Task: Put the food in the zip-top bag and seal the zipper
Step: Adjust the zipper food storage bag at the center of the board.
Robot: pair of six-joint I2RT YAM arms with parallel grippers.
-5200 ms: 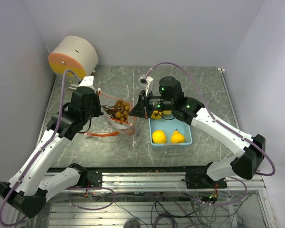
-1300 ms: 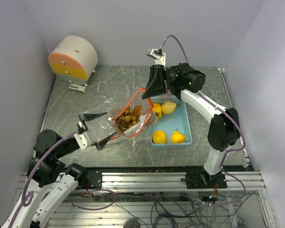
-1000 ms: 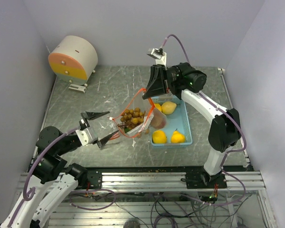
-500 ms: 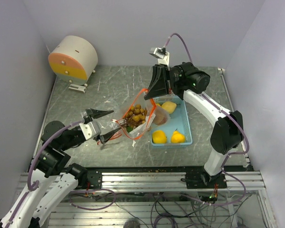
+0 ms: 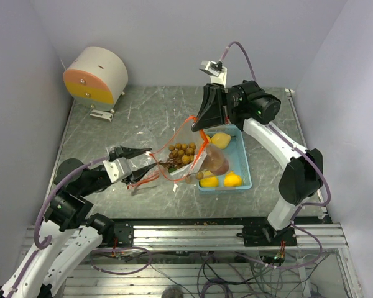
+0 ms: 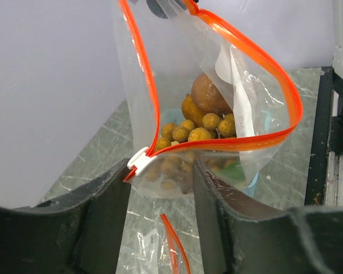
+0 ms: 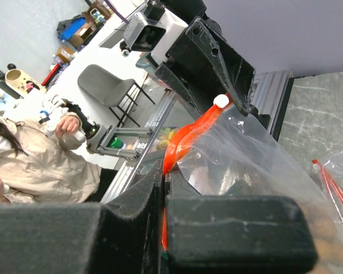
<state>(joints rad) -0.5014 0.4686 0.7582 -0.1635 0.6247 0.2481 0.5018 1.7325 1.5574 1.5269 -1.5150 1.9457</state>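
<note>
Orange-rimmed zip-top bag (image 5: 188, 164) is held above the desk (image 5: 149, 112), pinched by the closed right gripper (image 5: 199, 128). Brown balls (image 5: 181, 151) are seen inside. The slider (image 6: 138, 161) is straddled by the parted left gripper (image 5: 150, 164). Yellow fruits (image 5: 232, 180) in the blue tray (image 5: 244, 162) are partly screened by the bag.

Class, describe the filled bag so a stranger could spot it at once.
Find the grey table. Over its middle, beside the blue tray, a clear orange-zipped bag hangs from the right gripper. Unlike the flat bag lying nearby, this one holds brown balls.
</note>
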